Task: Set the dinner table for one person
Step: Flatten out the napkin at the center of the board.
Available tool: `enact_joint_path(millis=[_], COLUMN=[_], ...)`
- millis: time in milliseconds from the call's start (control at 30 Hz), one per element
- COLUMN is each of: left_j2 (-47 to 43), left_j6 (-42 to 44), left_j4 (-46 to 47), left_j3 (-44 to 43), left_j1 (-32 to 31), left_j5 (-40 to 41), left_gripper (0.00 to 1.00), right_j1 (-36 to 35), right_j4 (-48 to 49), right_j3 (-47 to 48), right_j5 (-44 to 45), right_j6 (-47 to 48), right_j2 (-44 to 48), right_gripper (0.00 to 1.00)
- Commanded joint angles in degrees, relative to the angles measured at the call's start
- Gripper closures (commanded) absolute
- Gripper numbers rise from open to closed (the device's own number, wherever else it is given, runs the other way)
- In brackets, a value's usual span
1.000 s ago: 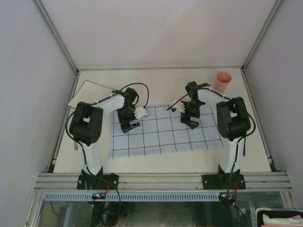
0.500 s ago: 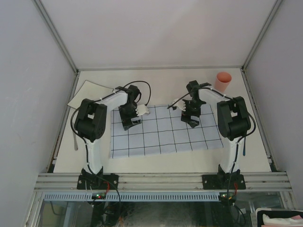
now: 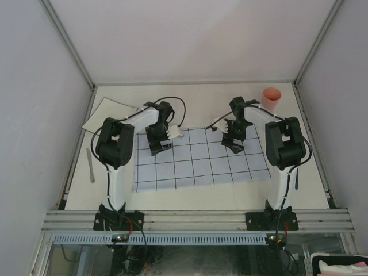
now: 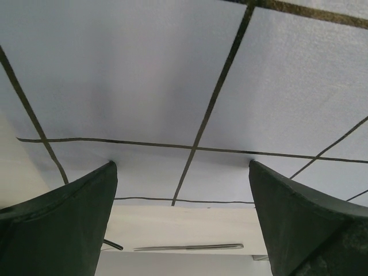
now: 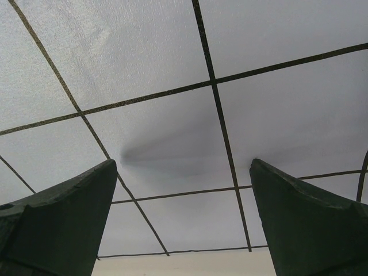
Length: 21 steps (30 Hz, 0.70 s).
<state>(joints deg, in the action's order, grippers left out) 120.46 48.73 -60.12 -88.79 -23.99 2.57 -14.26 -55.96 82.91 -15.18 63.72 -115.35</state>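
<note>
The dinner table [image 3: 195, 103] is an off-white surface with a light-blue grid cloth [image 3: 198, 161] at its middle. My left gripper [image 3: 157, 148] hangs low over the cloth's back left part, open, with nothing between its fingers [image 4: 69, 224]. In the left wrist view the left gripper [image 4: 181, 164] frames the cloth [image 4: 144, 86] and bare table beyond its edge. My right gripper [image 3: 233, 144] is over the cloth's back right part, open and empty too. In the right wrist view the right gripper [image 5: 183, 161] shows the cloth [image 5: 167, 57] beneath it and a thin strip of bare table beyond.
A pink cup [image 3: 271, 99] stands at the back right corner. An off-white square napkin [image 3: 109, 114] lies at the back left. A slim metal utensil [image 3: 91, 167] lies along the left edge; a slim metal utensil [image 4: 190, 247] also shows past the cloth.
The left arm has swung rightward and a little toward the back, its gripper still over the cloth. The right gripper has shifted slightly toward the back. Both stay open.
</note>
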Motion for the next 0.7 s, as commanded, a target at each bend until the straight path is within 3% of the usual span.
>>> enact_joint_path(millis=[0, 667], left_j2=[1.6, 6.4], left_j6=[1.5, 2.7], left_j4=[-0.9, -4.9], left_j3=[-3.9, -12.7], left_j1=[-0.4, -0.4], left_j5=[0.8, 1.4], left_gripper=[0.00, 0.07], right_j1=[0.7, -3.6], right_j4=[0.0, -1.4], right_j3=[-0.2, -6.4], right_j5=[0.5, 3.3], right_j6=[-1.7, -1.5], right_j2=[-1.2, 1.3], right_gripper=[0.00, 0.00])
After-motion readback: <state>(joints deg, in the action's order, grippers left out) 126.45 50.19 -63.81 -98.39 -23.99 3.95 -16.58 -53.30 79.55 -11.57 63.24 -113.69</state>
